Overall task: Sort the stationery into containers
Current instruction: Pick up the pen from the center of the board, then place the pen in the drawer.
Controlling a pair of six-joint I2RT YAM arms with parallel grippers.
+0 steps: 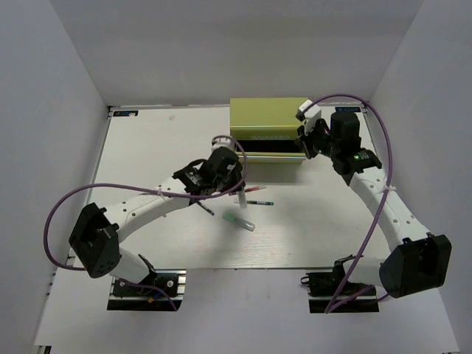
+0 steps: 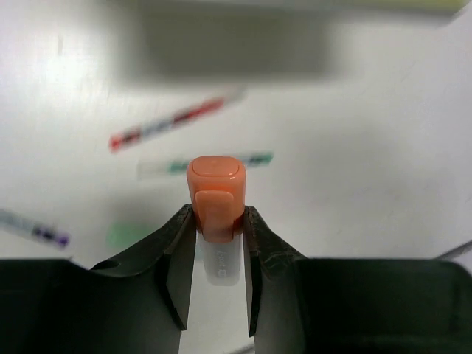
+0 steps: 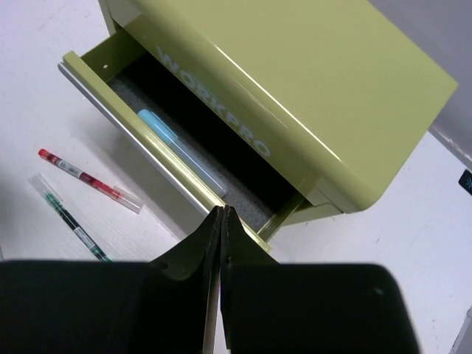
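Orange-capped marker (image 2: 215, 177) pinched in left end effector (image 2: 217, 212) — right end effector (image 3: 222, 214) closed, empty.

Three plain pale-grey walls are closing in the scene: the left wall (image 1: 51, 110) and the right wall (image 1: 435, 88) are spreading apart toward the bottom of the overhead view. The back wall (image 1: 236, 44) is standing straight behind the white table (image 1: 147, 147) and meeting its far edge. Soft, even light is falling from above, washing the tabletop almost uniformly and throwing a bright, blurred glare (image 2: 66, 66) across it in the left wrist view, while a pale ledge (image 1: 243, 317) is running along the near side below the table's front edge.
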